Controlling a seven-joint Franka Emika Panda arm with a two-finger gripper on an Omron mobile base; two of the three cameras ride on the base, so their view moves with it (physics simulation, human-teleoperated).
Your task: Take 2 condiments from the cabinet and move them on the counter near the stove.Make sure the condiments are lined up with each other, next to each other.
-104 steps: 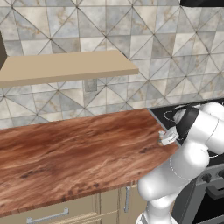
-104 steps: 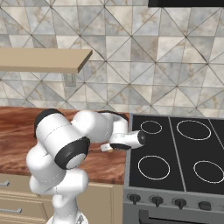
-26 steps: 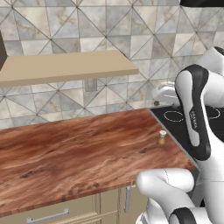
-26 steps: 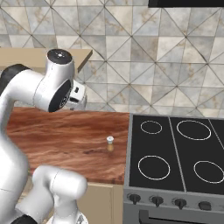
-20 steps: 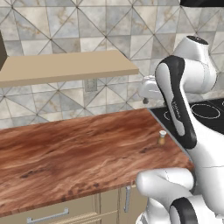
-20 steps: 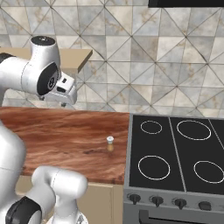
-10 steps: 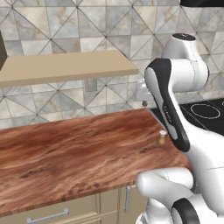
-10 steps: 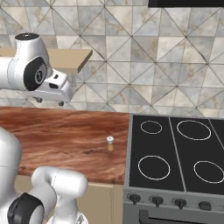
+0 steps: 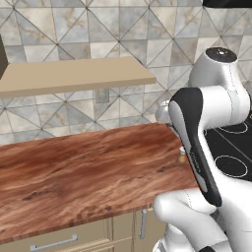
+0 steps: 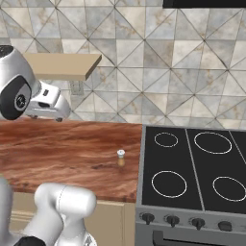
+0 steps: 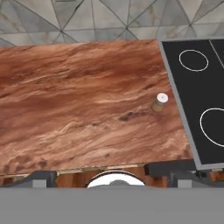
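Hovering w/ gripper (image 10: 58, 118) jaws wide open, empty, left-centre of right base frame just under cabinet (image 10: 62, 66) shelf; pale shaker (image 10: 121, 157) upright on counter (image 10: 67, 149) mid-frame, lower right, just beside stove (image 10: 192, 163) edge.

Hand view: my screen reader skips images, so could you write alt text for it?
A small pale shaker with a white cap stands upright on a reddish-brown wooden counter, close to the edge of a black glass stove with white ring burners on the right. Grey patterned wall tiles run along the top.
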